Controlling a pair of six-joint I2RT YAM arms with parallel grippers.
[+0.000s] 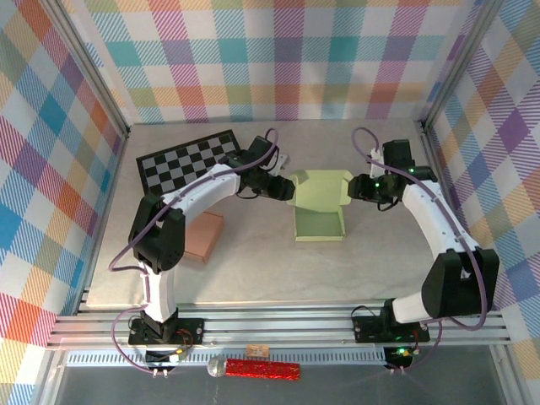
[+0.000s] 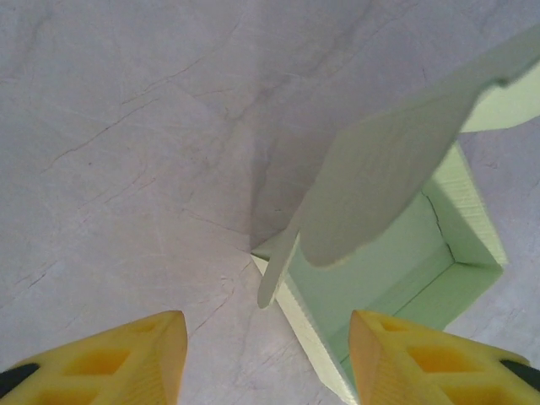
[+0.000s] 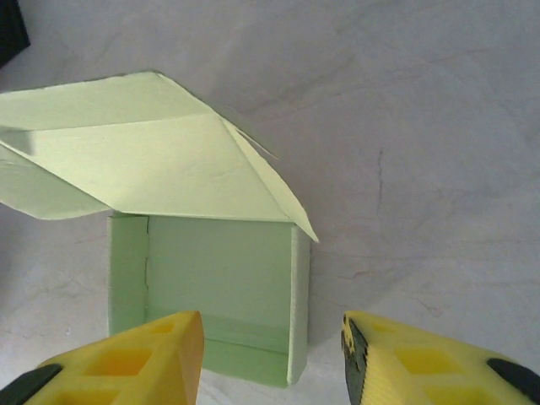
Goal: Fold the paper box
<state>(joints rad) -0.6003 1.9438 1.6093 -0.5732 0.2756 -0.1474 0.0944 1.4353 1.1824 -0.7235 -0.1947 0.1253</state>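
- Box (image 1: 319,226) sits mid-table between the two arms: an open tray (image 3: 219,270) toward the near edge, with its lid (image 1: 321,187) rising from the far wall.
- Left gripper (image 2: 266,359) stands just beside the lid's left edge, and right gripper (image 3: 272,342) just beside its right edge. This flanking looks meant to work both sides of the lid at once.
- Left fingers (image 2: 126,363) are spread and pinch nothing. Ahead of them a rounded flap (image 2: 380,186) hangs over the tray's corner.
- Right fingers (image 3: 143,363) are also apart and bare, aimed down at the tray, with the lid standing beyond it.
- Lid is raised at the tray's far wall, neither flat open nor shut. Folding seems about midway, with the flaps untucked.
- Card is thin, pale green and matte, with crisp creases. One diagonal crease crosses the lid in the right wrist view.
- Tray walls look doubled over and thicker than the lid. The flap's rounded tip suggests a tuck tab.
- Such card probably springs back, so the lid may lift again if nothing pins it.
- Table (image 1: 253,270) is pale and smooth, veined like stone.
- Checkerboard (image 1: 187,160) and a tan slab (image 1: 203,236) lie to the left, well apart from the box.
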